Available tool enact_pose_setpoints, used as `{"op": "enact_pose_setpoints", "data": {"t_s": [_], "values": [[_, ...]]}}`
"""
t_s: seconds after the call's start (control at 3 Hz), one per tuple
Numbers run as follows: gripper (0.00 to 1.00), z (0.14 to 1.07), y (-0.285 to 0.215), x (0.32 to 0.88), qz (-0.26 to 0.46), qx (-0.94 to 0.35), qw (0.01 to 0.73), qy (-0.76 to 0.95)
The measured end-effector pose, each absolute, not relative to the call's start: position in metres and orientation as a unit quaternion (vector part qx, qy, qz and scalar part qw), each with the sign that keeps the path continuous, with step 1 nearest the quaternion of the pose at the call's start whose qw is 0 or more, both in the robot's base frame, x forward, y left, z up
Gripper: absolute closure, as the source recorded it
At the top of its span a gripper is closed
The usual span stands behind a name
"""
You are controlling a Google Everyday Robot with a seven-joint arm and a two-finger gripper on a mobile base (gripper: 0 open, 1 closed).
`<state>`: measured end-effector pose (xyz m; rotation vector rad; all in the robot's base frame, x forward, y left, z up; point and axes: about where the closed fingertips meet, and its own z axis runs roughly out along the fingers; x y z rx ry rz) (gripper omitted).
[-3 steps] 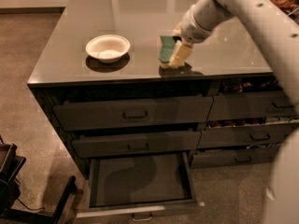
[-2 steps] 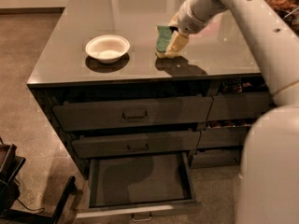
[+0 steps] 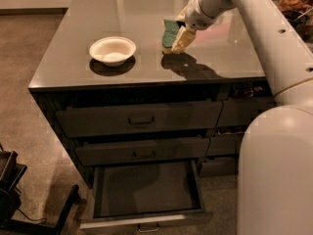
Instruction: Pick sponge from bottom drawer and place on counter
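Glossy grey desk point(image 3: 73, 65) is lying right beneath the gripper point(image 3: 177, 40), which is opening around the sponge point(image 3: 170, 32) on edge, long axis roughly vertical, low edge close over the surface, white bowl point(image 3: 112, 50) sitting leftward, bottom drawer point(image 3: 146, 190) gaping well below.

White arm point(image 3: 264, 38) rises from the bulky base at lower right, bends near the top edge, and reaches down-left over the surface point(image 3: 234, 58). Wrist point(image 3: 203, 9) pitched downward, with the gripper point(image 3: 174, 40) low over the surface's right-centre, tips pointing down-left. Pale fingers point(image 3: 183, 38) opening around the sponge point(image 3: 170, 31); contact with the surface unclear.
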<state>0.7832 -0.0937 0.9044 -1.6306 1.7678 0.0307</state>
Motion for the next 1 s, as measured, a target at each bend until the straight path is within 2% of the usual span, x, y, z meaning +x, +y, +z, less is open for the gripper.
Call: {"op": "enact_pose_setpoints", "data": {"t_s": [1.0], "values": [[0.11, 0.9043, -0.0936, 0.7832, 0.012, -0.633, 0.36, 0.686]]}}
